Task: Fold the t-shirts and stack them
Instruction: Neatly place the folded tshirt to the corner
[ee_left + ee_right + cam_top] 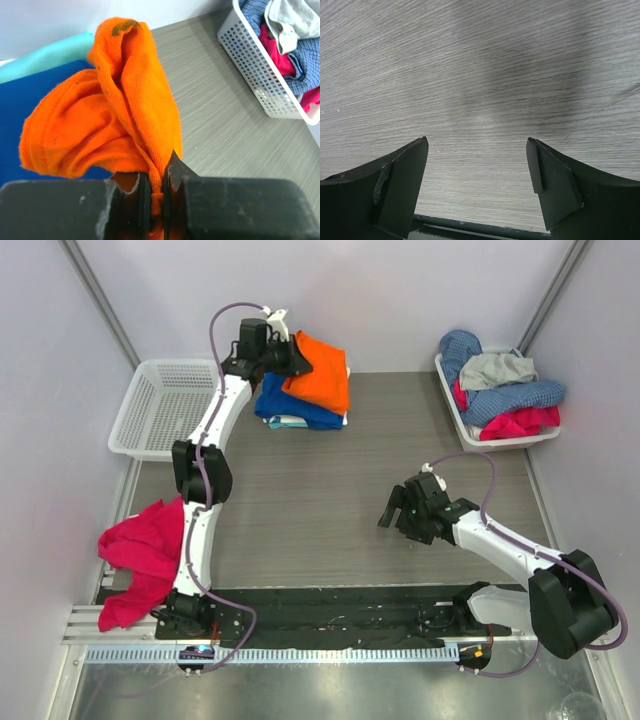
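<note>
Pinched in left gripper [156,192], orange t-shirt [120,115] bunches over blue t-shirt [30,100].

we saw the orange t-shirt [125,125] as soft knit cloth, finely ribbed and matt, with dark specks near its top fold. the blue t-shirt [25,90] and the pale teal shirt [45,57] looked like smoother, flat cloth. the table [480,75] had a grey wood-grain finish, matt and finely streaked. the fingers [402,180] of the left gripper looked like black matt plastic, chipped pale at the edges. the far-right basket [260,75] and the far-left basket [160,405] were white perforated plastic. the pink cloth [145,550] at the near left was soft and crumpled. the near metal plate [300,695] looked brushed, with a dull shine.
</note>
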You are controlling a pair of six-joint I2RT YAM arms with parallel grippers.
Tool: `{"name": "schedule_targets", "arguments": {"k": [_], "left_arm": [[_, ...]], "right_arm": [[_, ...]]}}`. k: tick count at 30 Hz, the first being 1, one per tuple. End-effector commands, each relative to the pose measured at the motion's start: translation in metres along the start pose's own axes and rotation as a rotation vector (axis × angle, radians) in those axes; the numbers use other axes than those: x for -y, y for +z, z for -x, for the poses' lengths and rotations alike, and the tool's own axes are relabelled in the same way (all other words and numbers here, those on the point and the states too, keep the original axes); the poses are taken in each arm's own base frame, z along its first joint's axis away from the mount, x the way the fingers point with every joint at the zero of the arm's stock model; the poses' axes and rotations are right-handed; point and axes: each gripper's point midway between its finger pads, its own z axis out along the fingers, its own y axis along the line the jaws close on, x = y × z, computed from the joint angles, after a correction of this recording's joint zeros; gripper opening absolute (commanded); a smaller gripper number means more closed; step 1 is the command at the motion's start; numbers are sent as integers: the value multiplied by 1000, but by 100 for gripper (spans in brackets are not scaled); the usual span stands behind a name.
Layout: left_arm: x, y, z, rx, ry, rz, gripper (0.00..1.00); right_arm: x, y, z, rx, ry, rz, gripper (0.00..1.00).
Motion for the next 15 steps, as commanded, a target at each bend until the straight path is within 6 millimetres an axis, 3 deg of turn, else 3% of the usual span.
{"name": "schedule_targets", "arguments": {"k": [1, 8, 15], "left_arm": [[28, -49, 72, 156, 78, -58, 0], [12, -55, 65, 130, 70, -44, 0], [-21, -45, 41, 95, 23, -47, 0]], "right_arm": [[-5, 3, 2, 10, 11, 18, 88], [-6, 6, 1, 4, 15, 22, 88], [-5, 7, -1, -2, 13, 15, 88]]}}
